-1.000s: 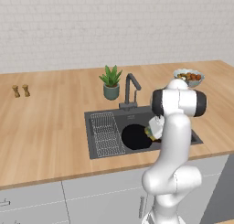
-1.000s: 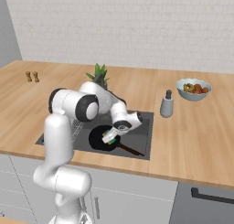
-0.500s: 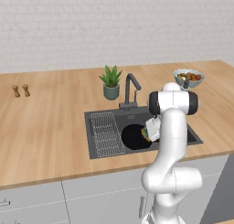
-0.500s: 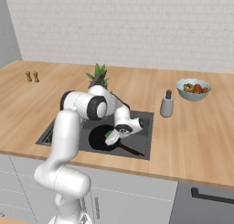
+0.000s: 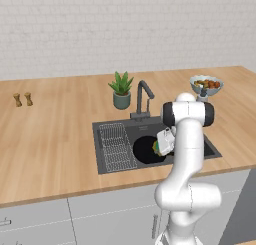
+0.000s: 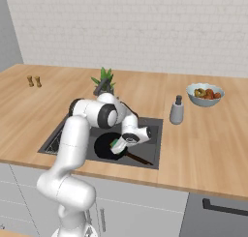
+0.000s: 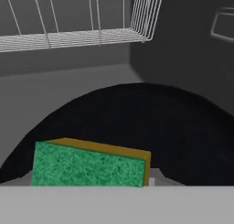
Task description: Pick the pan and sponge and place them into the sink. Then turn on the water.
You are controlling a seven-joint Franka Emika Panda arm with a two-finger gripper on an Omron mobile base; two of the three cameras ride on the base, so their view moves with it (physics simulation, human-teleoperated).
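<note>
The black pan [image 5: 141,149] lies flat in the dark sink [image 5: 116,124], its thin handle [image 6: 138,158] pointing to the front right corner. My gripper [image 5: 160,147] reaches down into the basin just above the pan [image 6: 103,147] and is shut on the green and yellow sponge [image 5: 156,148]. In the right base view the sponge [image 6: 116,145] hangs at the gripper [image 6: 119,144] over the pan's right half. Seen from the hand, the sponge [image 7: 87,166] sits close in front, green face up, hiding the fingertips, with the pan [image 7: 137,122] right beneath. No water runs from the faucet [image 5: 143,96].
A wire rack [image 5: 115,147] fills the sink's left part. Behind the faucet stands a potted plant [image 5: 121,90]. A fruit bowl [image 5: 205,84] and a grey dispenser bottle [image 6: 177,110] stand to the right, and two small shakers [image 5: 23,99] far left on the wooden counter.
The arm's upper joints have swung toward the sink's middle, and the hand with the sponge has sunk a little closer to the pan.
</note>
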